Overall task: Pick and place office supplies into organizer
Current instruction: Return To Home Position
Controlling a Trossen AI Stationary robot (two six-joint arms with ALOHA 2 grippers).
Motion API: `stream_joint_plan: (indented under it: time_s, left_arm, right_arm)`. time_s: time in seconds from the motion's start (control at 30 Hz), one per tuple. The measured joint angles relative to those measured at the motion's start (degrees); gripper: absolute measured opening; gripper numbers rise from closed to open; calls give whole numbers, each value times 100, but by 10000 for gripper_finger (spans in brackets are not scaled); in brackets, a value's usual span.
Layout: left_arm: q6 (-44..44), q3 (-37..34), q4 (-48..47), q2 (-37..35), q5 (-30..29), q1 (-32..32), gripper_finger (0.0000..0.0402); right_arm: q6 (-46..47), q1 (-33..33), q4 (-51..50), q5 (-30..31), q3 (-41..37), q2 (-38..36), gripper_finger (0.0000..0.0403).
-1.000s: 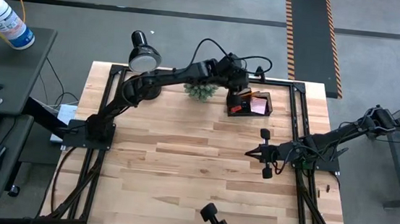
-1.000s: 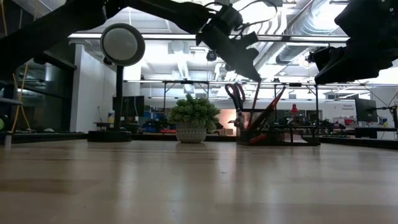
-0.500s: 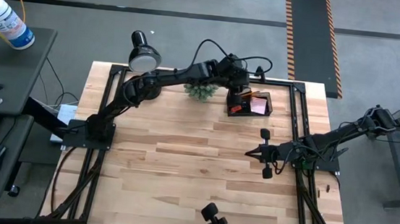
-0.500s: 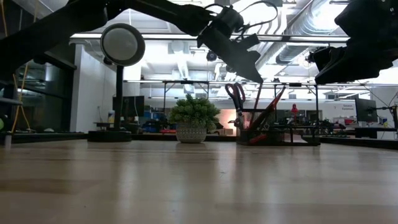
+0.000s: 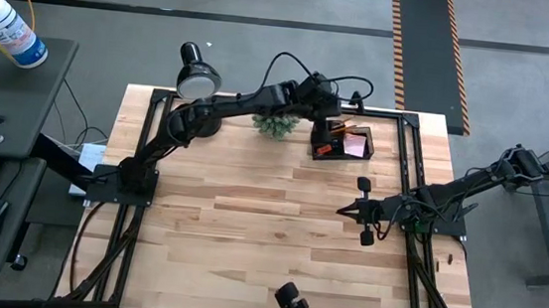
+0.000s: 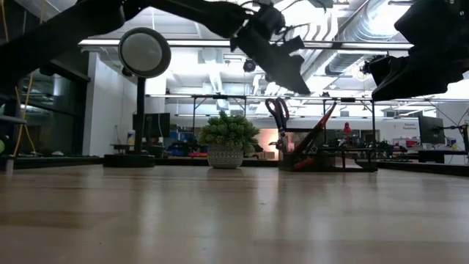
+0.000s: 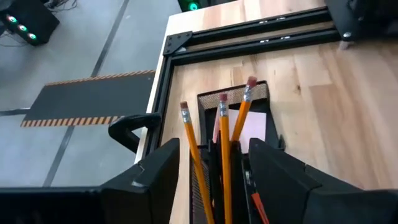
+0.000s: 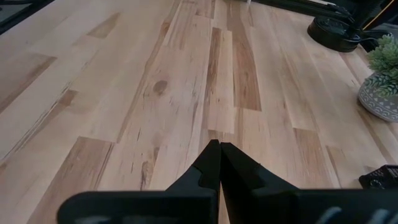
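Homing is due: the left gripper [image 5: 325,110], spread empty over the black mesh organizer [image 6: 299,151] at one o'clock, must be withdrawn; the right gripper [image 8: 219,147] is parked closed.

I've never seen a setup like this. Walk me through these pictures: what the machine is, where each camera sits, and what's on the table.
This is a robot with two dark arms at a wooden table. One picture looks straight down, one looks level across the tabletop, and each arm carries a camera at its wrist. The left tool hangs open just above the black organizer at the far edge, holding nothing. Three orange pencils stand in the organizer, along with red-handled scissors and a pink sticky pad. The right tool is shut and empty over bare wood. A potted plant and a desk lamp stand along the same far edge.
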Motion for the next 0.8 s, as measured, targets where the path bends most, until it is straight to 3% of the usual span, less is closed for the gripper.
stream_joint_plan:
  time_s: [0.2, 0.47, 0.57, 0.7, 0.8]
  left_arm:
    - [296, 5, -816, -356, -91, -300, 144]
    - [377, 8, -1296, -603, -321, -1308, 10]
    - [431, 8, -1435, -602, -527, -1683, 20]
    - [456, -169, -1573, -610, -1360, -2010, 14]
    - [397, -610, -1493, -602, -1356, -2055, 3]
  right_arm:
    - [-95, 0, -28, 43, 0, 0, 0]
    - [-60, 1, -31, 66, 0, 0, 0]
    - [-4, 1, -75, 69, 0, 0, 0]
    - [43, 1, -201, 200, 0, 0, 0]
    - [87, 1, -360, 328, 0, 0, 0]
